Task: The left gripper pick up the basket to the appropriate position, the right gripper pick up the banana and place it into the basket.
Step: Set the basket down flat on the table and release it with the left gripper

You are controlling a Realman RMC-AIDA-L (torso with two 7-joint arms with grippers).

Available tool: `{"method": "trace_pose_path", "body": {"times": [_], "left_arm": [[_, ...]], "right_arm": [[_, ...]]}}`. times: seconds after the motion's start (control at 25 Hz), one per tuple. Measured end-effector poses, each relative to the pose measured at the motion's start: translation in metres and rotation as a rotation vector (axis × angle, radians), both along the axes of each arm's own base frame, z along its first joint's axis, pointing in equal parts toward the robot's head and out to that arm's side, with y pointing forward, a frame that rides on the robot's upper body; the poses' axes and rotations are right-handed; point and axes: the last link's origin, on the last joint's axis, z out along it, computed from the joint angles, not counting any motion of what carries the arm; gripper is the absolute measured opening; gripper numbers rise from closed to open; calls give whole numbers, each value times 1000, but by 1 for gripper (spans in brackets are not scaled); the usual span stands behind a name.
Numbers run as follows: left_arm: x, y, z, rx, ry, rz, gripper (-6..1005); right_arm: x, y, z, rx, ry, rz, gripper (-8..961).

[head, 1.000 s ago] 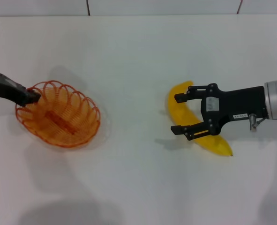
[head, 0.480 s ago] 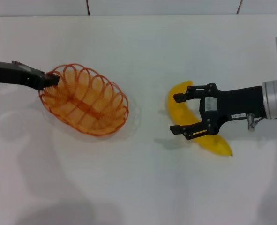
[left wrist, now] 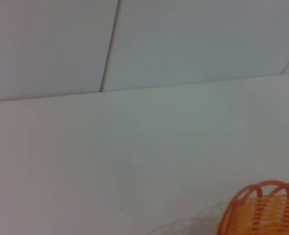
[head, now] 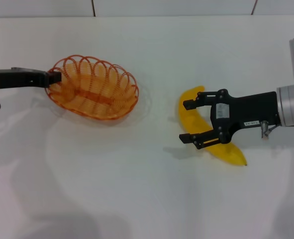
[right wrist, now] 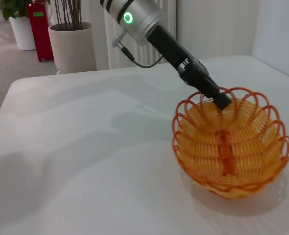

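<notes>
The orange wire basket [head: 94, 88] is left of centre in the head view. My left gripper [head: 54, 77] is shut on its left rim and holds it tilted, apparently just off the white table. The basket also shows in the right wrist view [right wrist: 230, 142] with the left gripper [right wrist: 217, 99] on its rim, and partly in the left wrist view [left wrist: 264, 210]. The yellow banana [head: 189, 113] lies on the table at the right. My right gripper [head: 185, 121] is open over the banana's middle, both fingers reaching across above it.
The white table [head: 147, 189] reaches the tiled wall at the back. In the right wrist view, a large plant pot [right wrist: 73, 46] and a red object [right wrist: 39, 29] stand on the floor beyond the table's edge.
The left gripper has carried the basket to the right and farther back, turning it level with the table's width. The right gripper and the banana have stayed in place.
</notes>
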Motion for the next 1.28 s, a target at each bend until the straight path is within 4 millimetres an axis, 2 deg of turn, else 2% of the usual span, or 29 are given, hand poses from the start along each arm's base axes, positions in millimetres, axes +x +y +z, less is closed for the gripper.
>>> {"method": "trace_pose_path", "body": {"times": [0.44,1.08,1.28], "left_arm": [[-14,-6,-20,26,-72,102,93],[-19,-7,-22,47,-80,128,121],[-19,-6,-21,48,-59,97,288]], "right_arm": [[-1,1,-1,-5,-1,3,881],[-1,0,-2,-7,1,2,880],[-1,1,-2,-7,1,1,880]]}}
